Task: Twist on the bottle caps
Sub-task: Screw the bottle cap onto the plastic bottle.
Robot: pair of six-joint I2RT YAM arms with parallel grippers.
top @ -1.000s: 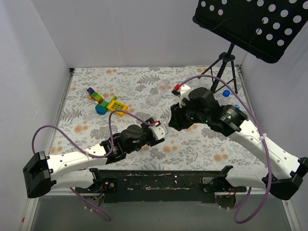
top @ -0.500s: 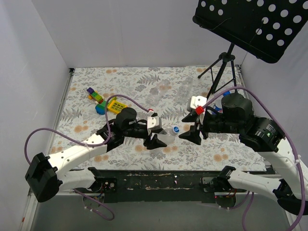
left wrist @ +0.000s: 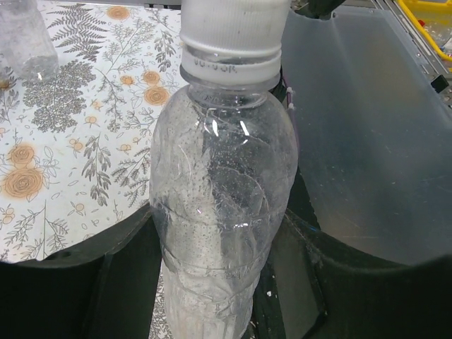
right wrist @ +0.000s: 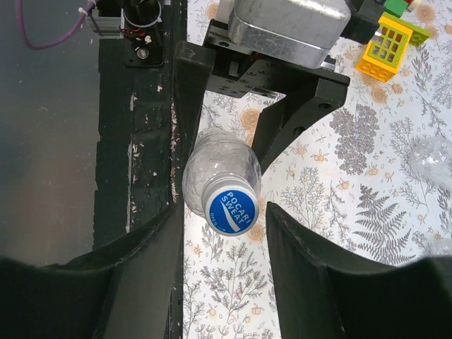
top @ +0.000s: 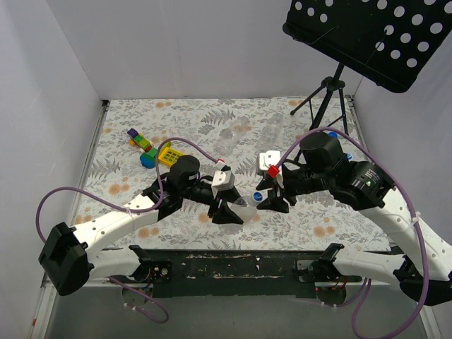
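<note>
My left fingers point(left wrist: 85, 282) are pinched on the lower body of the clear bottle point(left wrist: 222, 191), one on each side, holding it off the flowered surface point(top: 176, 120). In the top view the bottle point(top: 244, 204) sits low and just right of centre. Its long axis runs from its base at lower left up to its neck at upper right, so the mouth points straight at my right arm.

The blue cap point(right wrist: 229, 203) sits on the neck. From my right wrist I look squarely down onto its printed top, with the bottle's shoulder showing behind it. That tells me the bottle's axis lies almost along my right hand's own line of approach, which is what a twist needs.

My right fingers point(right wrist: 141, 282) are spread, one on either side of the cap, with a strip of the flowered surface showing on each side, so neither is touching it. The cap lies about level with their tips and close to the middle between them.

My right hand is the one placed to turn the cap, while my left only has to hold firm. I judge the next move to be closing on the cap's rim and rotating about that shared axis. I cannot tell how far the thread has already caught.
</note>
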